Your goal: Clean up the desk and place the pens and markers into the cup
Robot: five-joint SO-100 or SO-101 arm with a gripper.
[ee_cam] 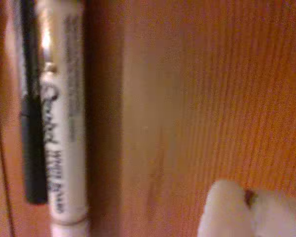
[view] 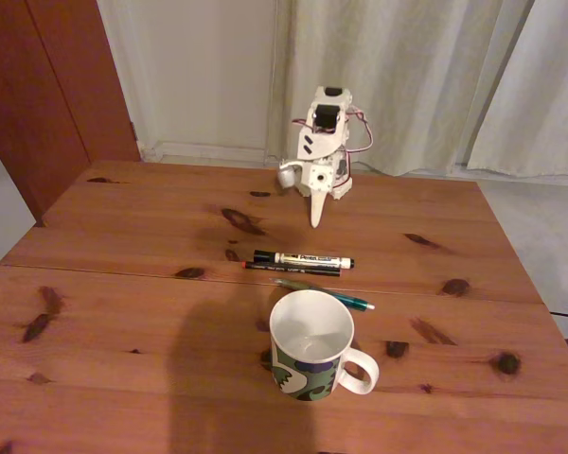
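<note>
White marker (view: 305, 259) lies flat mid-desk (view: 123, 312), thin black pen (view: 289, 269) touching its near side; teal pen (view: 333, 297) just behind the cup (view: 310, 348), which stands empty. Tool (view: 316, 216) hangs tip-down behind the marker, fingertips together, holding nothing. Step: first pick, not begun. Next: spread fingers, straddle one barrel only.

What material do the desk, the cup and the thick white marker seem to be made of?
The desk looks like varnished wood: reddish-brown grain, dark knots, a soft sheen. The cup appears to be glazed ceramic: glossy white inside, thick rim, green patterned outside. The thick white marker is probably smooth plastic, since light glints along its printed barrel in the wrist view.
</note>
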